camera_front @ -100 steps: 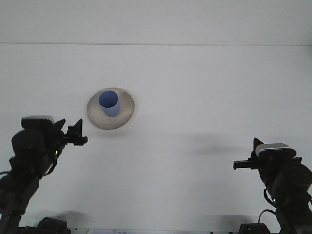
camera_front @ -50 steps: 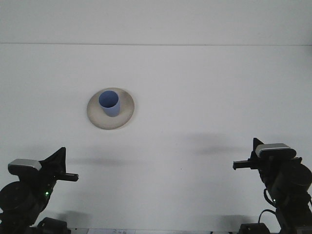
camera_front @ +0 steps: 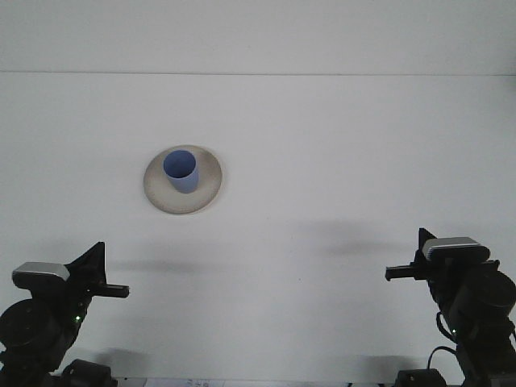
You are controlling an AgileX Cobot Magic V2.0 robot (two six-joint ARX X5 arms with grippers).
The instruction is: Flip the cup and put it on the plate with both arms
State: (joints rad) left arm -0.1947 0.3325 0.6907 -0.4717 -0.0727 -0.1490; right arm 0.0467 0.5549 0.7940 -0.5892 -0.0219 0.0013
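A blue cup [camera_front: 181,172] stands upright, mouth up, on a round beige plate [camera_front: 211,184] left of the table's middle. My left gripper [camera_front: 113,289] is well above the table at the near left, well short of the plate and holding nothing. At the near right, my right gripper [camera_front: 400,273] points left, far from the cup, with nothing in it. Both grippers are seen side-on.
The white table [camera_front: 339,161] runs back to a wall edge at the top. Only the plate and cup stand on it. Dark arm bases show at both bottom corners.
Over the last second my left arm drew back from beside the plate, down to the near left corner. It has barely moved in the last half second. Cup, plate and right arm stayed put.
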